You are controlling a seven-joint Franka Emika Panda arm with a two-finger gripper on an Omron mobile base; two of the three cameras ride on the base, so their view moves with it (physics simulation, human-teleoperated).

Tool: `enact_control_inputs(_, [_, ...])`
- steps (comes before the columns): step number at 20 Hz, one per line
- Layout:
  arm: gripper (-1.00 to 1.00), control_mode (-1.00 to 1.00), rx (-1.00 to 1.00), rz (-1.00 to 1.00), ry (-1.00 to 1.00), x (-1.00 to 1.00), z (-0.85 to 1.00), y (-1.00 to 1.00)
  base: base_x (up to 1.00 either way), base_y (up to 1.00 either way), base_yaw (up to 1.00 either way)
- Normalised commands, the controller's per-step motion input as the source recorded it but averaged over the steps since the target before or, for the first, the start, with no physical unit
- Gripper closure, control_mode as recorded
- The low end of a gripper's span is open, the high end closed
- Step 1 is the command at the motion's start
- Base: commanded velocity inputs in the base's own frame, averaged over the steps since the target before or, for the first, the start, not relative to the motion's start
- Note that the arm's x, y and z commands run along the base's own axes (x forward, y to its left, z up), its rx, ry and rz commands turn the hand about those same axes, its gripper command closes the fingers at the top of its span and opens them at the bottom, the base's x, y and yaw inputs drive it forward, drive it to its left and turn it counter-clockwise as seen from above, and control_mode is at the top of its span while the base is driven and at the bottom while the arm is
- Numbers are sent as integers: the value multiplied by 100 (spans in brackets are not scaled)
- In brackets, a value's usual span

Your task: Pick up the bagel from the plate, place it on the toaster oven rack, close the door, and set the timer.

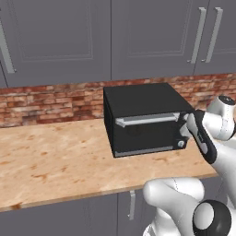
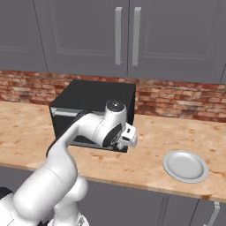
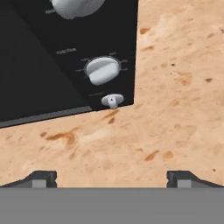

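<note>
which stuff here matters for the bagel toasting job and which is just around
Job: toaster oven, its door shut, silver knobs, plate with no bagel on it, open claw.
Around: counter, brick backsplash, cabinets.

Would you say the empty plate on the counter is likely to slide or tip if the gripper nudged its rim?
The plate lies flat and shallow on the smooth counter, so it would probably slide rather than tip. Nothing rests on it, so it is likely to move easily.
</note>
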Motion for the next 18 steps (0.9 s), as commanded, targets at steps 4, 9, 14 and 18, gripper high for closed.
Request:
enact_control_inputs(4, [-100,-100,11,0,-4,0,-39,-6,0,0,0])
enact_control_inputs(9, [-100,-100,2,0,-4,13,-16,0,0,0,0])
enact_control_inputs(14, [-100,-100,0,0,-3,26,-10,0,0,0,0])
enact_control_inputs(18, [-100,-100,0,0,-1,32,-23,0,0,0,0])
